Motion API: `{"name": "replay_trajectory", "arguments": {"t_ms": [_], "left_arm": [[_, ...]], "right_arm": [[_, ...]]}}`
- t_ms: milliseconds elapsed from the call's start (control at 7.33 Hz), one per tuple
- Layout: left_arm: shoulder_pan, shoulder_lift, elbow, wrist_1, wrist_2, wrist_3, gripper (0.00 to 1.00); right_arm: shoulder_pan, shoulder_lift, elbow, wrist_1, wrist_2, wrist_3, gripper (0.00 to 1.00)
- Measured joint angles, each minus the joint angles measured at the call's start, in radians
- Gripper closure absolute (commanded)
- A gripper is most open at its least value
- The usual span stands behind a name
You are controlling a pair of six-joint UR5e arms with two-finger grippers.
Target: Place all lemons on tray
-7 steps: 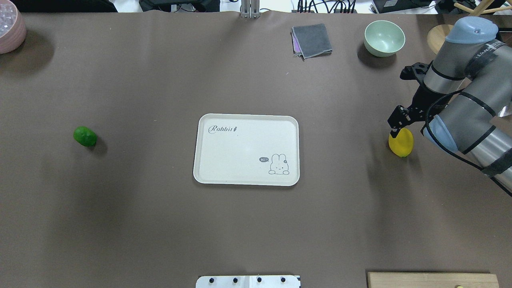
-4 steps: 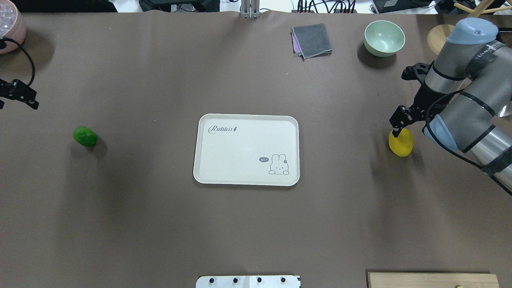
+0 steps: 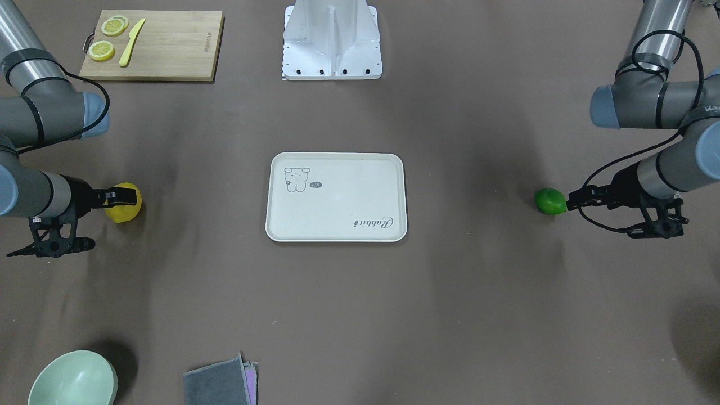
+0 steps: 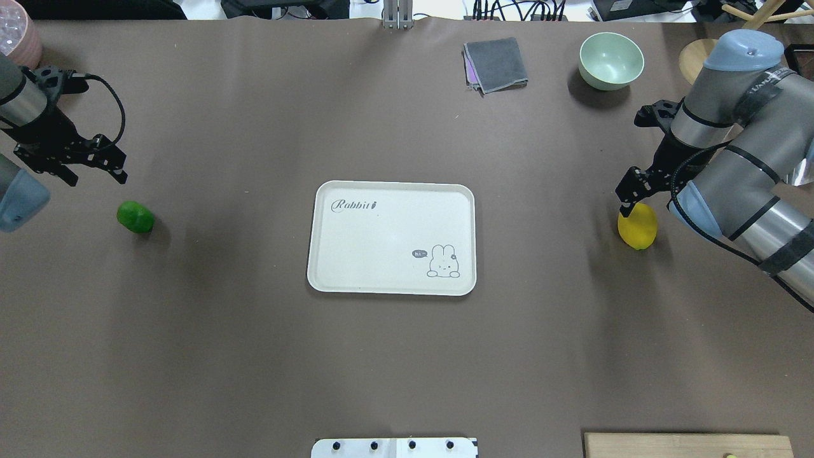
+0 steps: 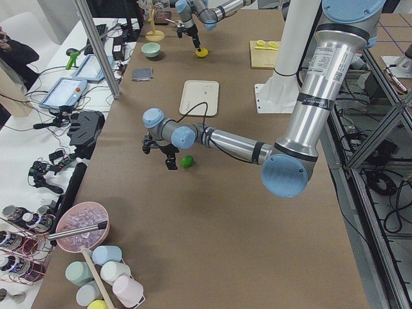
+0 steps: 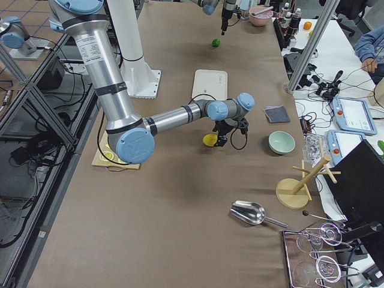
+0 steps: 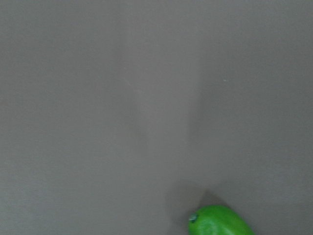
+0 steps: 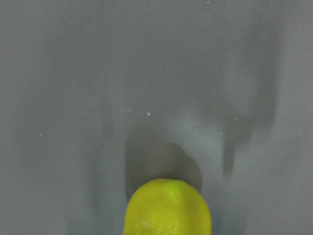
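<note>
the left arm has swung into the overhead view in the last second, and the left fingers now hang wide open just beside the green lemon. the right fingers stay over the yellow lemon, seemingly spread, with one hidden behind the arm. both lemons lie on the desk, well apart from the tray, so neither is picked yet.

On the brown bench, a bright yellow oval lemon lies at the tips of the right gripper. A cream-white rectangular tray sits beyond, a glossy green lemon farther off.
</note>
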Motion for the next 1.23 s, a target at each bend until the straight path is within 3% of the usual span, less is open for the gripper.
{"name": "replay_trajectory", "arguments": {"t_ms": [273, 409, 545, 682, 818, 1227], "left_arm": [[0.052, -0.024, 0.014, -0.007, -0.011, -0.056, 0.02], [0.066, -0.027, 0.025, -0.008, -0.012, -0.066, 0.02], [0.074, -0.028, 0.036, -0.008, -0.012, -0.07, 0.02], [0.083, -0.028, 0.043, -0.008, -0.011, -0.072, 0.02], [0.086, -0.024, 0.045, -0.008, -0.011, -0.072, 0.02], [0.087, -0.007, 0.052, -0.008, -0.012, -0.067, 0.02]], "right_arm": [[-0.012, 0.008, -0.027, 0.019, -0.001, 0.0, 0.02], [-0.015, 0.016, -0.042, 0.028, -0.001, 0.001, 0.28], [-0.017, 0.021, -0.051, 0.032, -0.001, 0.0, 0.6], [-0.018, 0.023, -0.055, 0.033, 0.0, 0.0, 0.77], [-0.017, 0.023, -0.057, 0.034, 0.002, -0.002, 0.82], [-0.004, 0.03, -0.054, 0.034, 0.011, 0.0, 0.81]]}}
